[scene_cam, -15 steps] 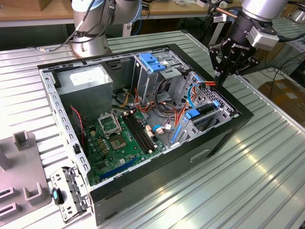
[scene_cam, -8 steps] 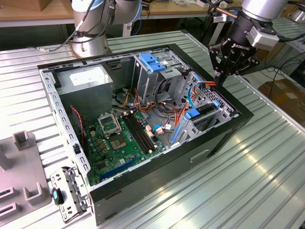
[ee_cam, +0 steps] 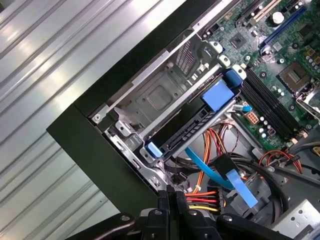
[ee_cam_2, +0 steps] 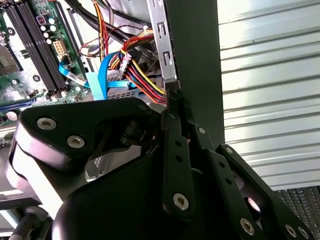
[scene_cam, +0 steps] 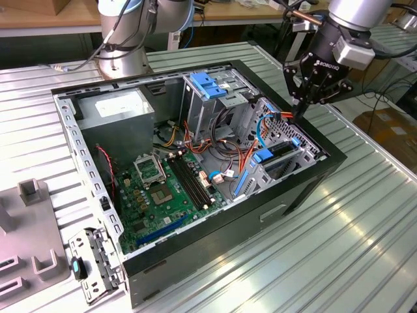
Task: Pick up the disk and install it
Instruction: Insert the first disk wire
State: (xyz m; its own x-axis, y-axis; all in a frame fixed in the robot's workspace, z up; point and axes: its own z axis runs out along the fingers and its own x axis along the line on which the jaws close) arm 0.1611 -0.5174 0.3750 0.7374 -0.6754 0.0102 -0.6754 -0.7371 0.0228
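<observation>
The disk [ee_cam: 192, 129] stands on edge in the drive bay at the case's front corner; I see its dark slotted edge, with a blue tab at each end. In the exterior view the disk [scene_cam: 281, 151] sits low in that bay, on that view's right. My gripper [scene_cam: 301, 111] hangs just above the bay's far corner, shut on a thin metal edge. In both wrist views the two black fingers lie close together beside the case wall and a bundle of red, yellow and orange cables [ee_cam: 205, 197]. The gripper [ee_cam: 170, 194] is apart from the disk. Its tips [ee_cam_2: 174, 100] are shut on the cage's metal strip.
The open black computer case [scene_cam: 195, 241] lies on a ribbed metal table [scene_cam: 339, 248]. Inside are the motherboard [scene_cam: 159, 192], a grey power-supply box [scene_cam: 120, 107] and a grey drive cage with a blue latch [scene_cam: 207, 85]. A loose metal bracket [scene_cam: 91, 267] and grey fixture [scene_cam: 26, 222] lie at the left.
</observation>
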